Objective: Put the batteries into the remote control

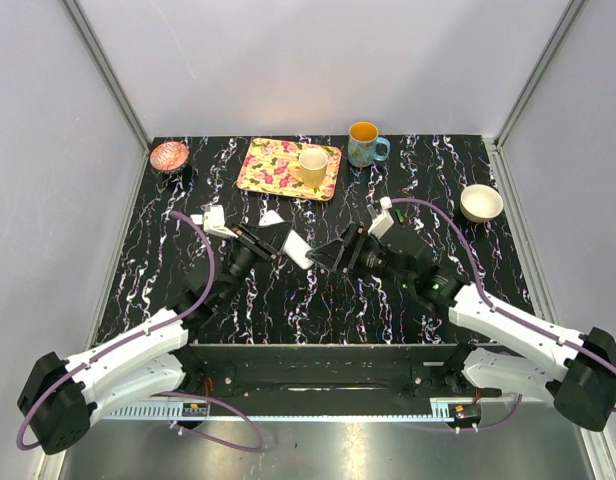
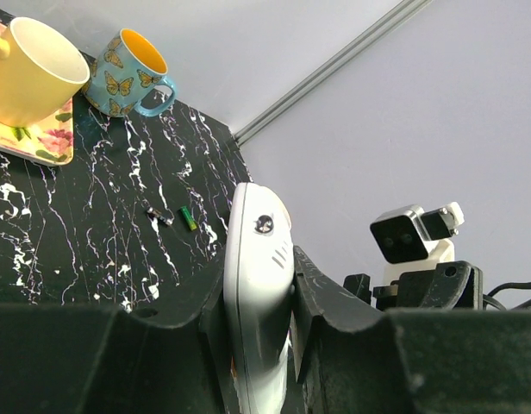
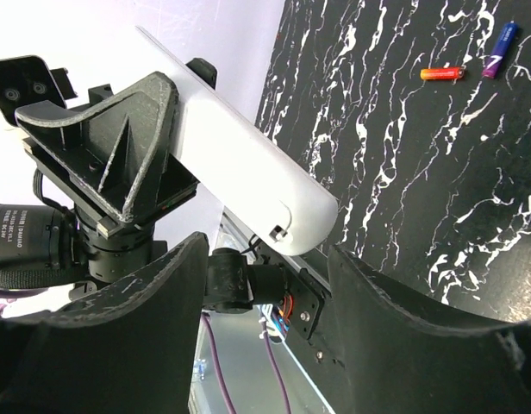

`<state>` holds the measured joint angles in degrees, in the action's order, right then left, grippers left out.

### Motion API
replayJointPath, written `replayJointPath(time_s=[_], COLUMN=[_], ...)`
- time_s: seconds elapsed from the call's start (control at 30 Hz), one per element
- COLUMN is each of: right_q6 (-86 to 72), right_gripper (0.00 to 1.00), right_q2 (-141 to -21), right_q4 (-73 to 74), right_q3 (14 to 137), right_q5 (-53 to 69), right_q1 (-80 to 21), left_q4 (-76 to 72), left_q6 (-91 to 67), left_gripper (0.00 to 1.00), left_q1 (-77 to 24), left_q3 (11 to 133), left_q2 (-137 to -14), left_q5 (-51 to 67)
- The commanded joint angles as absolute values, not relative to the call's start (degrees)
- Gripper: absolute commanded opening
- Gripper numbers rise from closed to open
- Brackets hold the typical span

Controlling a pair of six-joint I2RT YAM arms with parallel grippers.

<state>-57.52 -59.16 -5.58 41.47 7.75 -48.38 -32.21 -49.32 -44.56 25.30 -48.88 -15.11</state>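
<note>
The left fingers (image 2: 326, 297) are clamping the remote control (image 3: 240, 164) by its long edges and holding it tilted, lifted off the desk (image 3: 377, 172). The right fingers (image 3: 162, 293) are standing spread on either side of the remote's free end, grasping nothing, with gaps showing on both sides. Two batteries are lying loose on the desk beyond the remote, well apart from it: the red-orange battery (image 3: 442, 73) and, just beside it, the purple battery (image 3: 500, 39). Nothing is looking loaded yet, and I'm not making out the recess from here. I'm reading this as the right arm sizing up the remote's end before going for a cell. To do it well, the left clamp should be holding firm with the recess turned up. The right fingers should be pinching one battery across its middle, low to the desk, since those slim sticks are looking ready to roll.
</note>
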Motion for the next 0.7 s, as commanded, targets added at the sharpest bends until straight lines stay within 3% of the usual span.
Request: replayJointPath(time_s=[0.0, 0.67], right_q6=[-59.59, -63.28], right_gripper=[0.67, 0.57], right_q2=[-60.29, -63.90], right_q4=[-12.56, -17.58], right_q3=[42.98, 41.58], right_q5=[9.84, 9.93], right_q1=[-48.69, -48.69], left_q4=[-36.12, -37.00], left_q6=[-47.90, -46.41], left_gripper=[0.00, 0.00], left_q1=[-44.65, -46.05], left_q3=[26.02, 25.66], left_q2=[-49.04, -49.31], left_q5=[-15.82, -18.11])
